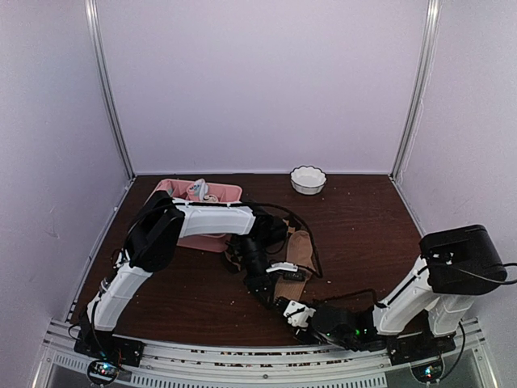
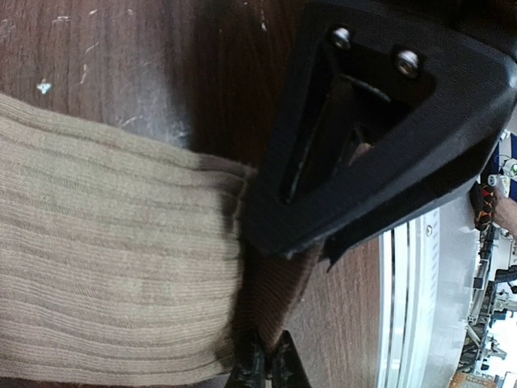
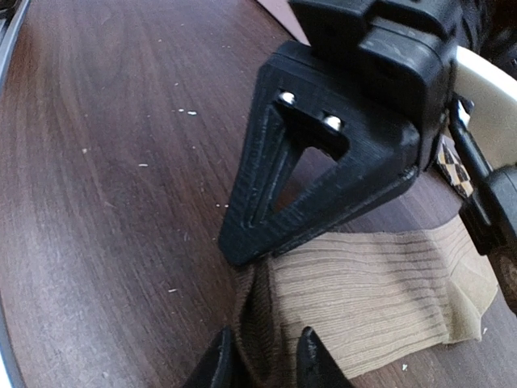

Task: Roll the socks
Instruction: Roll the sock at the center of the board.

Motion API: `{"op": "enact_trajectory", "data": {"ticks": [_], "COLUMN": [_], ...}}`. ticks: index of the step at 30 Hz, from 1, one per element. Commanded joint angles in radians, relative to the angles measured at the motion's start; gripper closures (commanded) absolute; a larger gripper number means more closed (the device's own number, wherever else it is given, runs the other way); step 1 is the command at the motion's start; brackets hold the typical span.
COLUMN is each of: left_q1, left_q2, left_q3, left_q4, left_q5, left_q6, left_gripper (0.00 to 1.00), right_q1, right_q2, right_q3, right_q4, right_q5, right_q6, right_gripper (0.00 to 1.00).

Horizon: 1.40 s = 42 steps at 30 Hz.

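The two socks lie stacked on the dark wood table, the plain tan sock (image 1: 297, 252) on top of the brown argyle sock. In the left wrist view the tan sock (image 2: 113, 267) fills the left, and the brown sock's cuff (image 2: 279, 299) is pinched in my left gripper (image 2: 265, 368). In the right wrist view my right gripper (image 3: 262, 364) is closing on a bunched fold of the brown cuff (image 3: 260, 323) beside the tan sock (image 3: 371, 299). The grippers meet at the socks' near end, left gripper (image 1: 275, 284) and right gripper (image 1: 292, 310) almost touching.
A pink divided tray (image 1: 230, 192) with small rolled bundles stands at the back left, partly under my left arm. A white fluted bowl (image 1: 308, 179) stands at the back centre. The table's near edge and metal rail (image 2: 412, 307) are close by the grippers.
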<state>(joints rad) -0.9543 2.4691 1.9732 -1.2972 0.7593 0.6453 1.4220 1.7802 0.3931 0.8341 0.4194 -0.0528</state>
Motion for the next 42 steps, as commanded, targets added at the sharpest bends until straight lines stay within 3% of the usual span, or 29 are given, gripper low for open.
{"op": "enact_trajectory", "data": {"ticks": [1,8,14,17,26,35,42], "left_q1": [0.006,0.008,0.02,0.028,0.024,-0.039,-0.119], "left_q2": [0.014,0.016,-0.078,-0.161,-0.389,-0.423,-0.429], "left_q3": [0.022,0.02,-0.076,-0.184,-0.452,-0.457,-0.455], "left_q4": [-0.026,-0.018,0.126,0.237,0.512,0.554,0.593], "left_q5": [0.014,-0.001,-0.084,-0.117,-0.17,-0.24,-0.298], "left_q6": [0.022,0.015,-0.03,-0.027,-0.002,0.077,0.131], "left_gripper": [1.0,0.99,0.7,0.62,0.61,0.63,0.69], "right_q1": [-0.016,-0.018,-0.023,-0.043,-0.168,-0.34,-0.411], "right_q2": [-0.002,-0.017,-0.033,-0.037,-0.063,-0.038,0.02], "right_q3": [-0.003,0.002,-0.041,-0.074,-0.155,-0.139,-0.116], "right_q4": [0.004,0.0,-0.014,-0.017,0.033,0.006,-0.026], "right_q5": [0.029,-0.009,-0.073,-0.134,-0.342,-0.639,-0.761], "right_q6": [-0.01,0.016,0.14,0.244,0.527,0.7,0.747], "right_gripper": [0.79,1.0,1.0,1.0,1.0,1.0,1.0]}}
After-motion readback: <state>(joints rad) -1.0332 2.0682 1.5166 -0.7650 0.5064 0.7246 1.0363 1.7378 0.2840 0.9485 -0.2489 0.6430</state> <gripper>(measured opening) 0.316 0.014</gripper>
